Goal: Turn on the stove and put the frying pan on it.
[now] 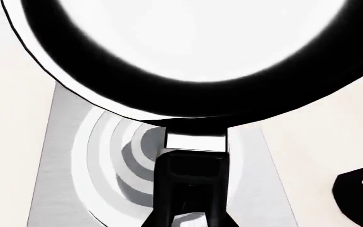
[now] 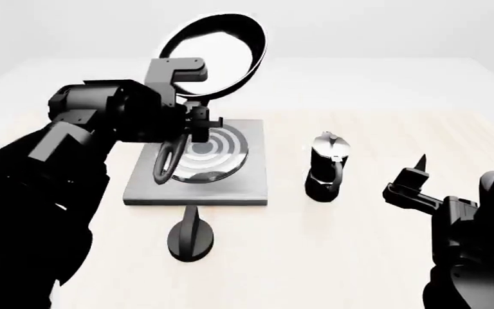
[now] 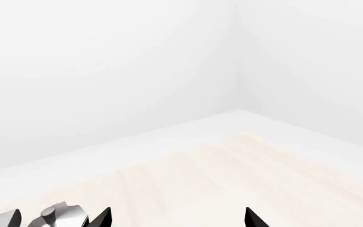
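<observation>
My left gripper (image 2: 197, 123) is shut on the long dark handle (image 1: 193, 177) of the frying pan (image 2: 217, 56). It holds the pan in the air, tilted up, above the far part of the stove (image 2: 251, 187). In the left wrist view the pan (image 1: 188, 56) fills the picture with its pale glossy inside. The stove's ringed burner (image 1: 115, 156) lies below the handle and my left gripper (image 1: 188, 210). The small black knob (image 2: 190, 238) stands in front of the stove. My right gripper (image 2: 408, 181) is open and empty at the right, also in the right wrist view (image 3: 177, 218).
A black-and-silver moka pot (image 2: 327, 164) stands right of the stove; its silver top shows in the right wrist view (image 3: 58, 216). A dark faceted object (image 1: 360, 194) shows beside the stove in the left wrist view. Pale wooden table (image 2: 359, 257) all around.
</observation>
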`<state>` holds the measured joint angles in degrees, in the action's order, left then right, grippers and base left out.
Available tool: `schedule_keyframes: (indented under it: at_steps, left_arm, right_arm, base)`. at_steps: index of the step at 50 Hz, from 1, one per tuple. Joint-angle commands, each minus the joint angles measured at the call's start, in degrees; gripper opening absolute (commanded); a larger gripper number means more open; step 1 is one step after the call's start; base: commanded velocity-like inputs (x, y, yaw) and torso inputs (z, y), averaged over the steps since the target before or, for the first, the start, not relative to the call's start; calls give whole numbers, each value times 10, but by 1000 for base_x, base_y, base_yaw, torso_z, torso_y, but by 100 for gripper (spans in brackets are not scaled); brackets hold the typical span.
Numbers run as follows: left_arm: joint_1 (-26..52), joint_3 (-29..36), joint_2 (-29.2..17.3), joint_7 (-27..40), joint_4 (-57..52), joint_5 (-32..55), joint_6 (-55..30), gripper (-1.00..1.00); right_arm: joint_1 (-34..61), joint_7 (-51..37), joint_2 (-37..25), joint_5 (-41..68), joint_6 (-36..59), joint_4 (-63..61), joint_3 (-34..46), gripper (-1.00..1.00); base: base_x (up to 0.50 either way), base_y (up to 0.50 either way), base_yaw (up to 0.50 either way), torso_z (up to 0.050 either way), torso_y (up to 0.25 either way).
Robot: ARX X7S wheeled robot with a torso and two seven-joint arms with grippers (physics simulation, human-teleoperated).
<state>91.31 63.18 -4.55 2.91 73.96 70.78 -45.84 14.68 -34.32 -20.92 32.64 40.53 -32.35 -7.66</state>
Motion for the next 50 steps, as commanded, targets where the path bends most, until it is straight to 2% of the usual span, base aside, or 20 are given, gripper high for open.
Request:
schedule_keyframes:
  at_steps: [1, 13, 25, 32, 38, 44, 45, 46, 50]
  left_arm:
    - [-44, -171, 26, -10, 10, -137, 12, -100]
    - [-64, -253, 33, -20, 10, -228, 0, -100]
    - [-46, -321, 35, -25, 9, -345, -47, -100]
    - [-23, -324, 27, -21, 2, -385, -87, -100]
    - [-59, -312, -20, -8, -195, -352, -225, -100]
    - [-29, -281, -42, -52, -198, -358, -241, -100]
    - [-27, -297, -45, -46, -194, -350, -243, -100]
    - [-24, -275, -46, -65, -199, -357, -247, -100]
    - [-19, -269, -48, -73, -195, -359, -244, -100]
  right_arm:
    - [-1, 15, 12, -1, 1, 0, -18, 100]
    - [-1, 13, 11, 0, 0, -1, -16, 100]
    - [-1, 11, 10, 1, -1, 0, -12, 100]
    - [-1, 11, 9, 3, -1, 1, -12, 100]
    - [-2, 10, 9, 5, -1, 0, -12, 100]
    - [-1, 9, 9, 1, -2, 2, -5, 100]
    - [-1, 9, 9, 1, -2, 2, -5, 100]
    - [0, 10, 9, 1, -3, 3, -4, 100]
    - [1, 9, 8, 1, -3, 4, -4, 100]
  base:
    - [0, 0, 0, 0, 0]
    - [0, 0, 0, 0, 1]
    - [0, 0, 0, 0, 2]
    - [0, 0, 0, 3, 1]
    - [2, 0, -1, 0, -108]
    - [0, 0, 0, 0, -250]
    - [0, 0, 0, 0, -117]
    - [0, 0, 0, 0, 0]
    - [0, 0, -1, 0, 0]
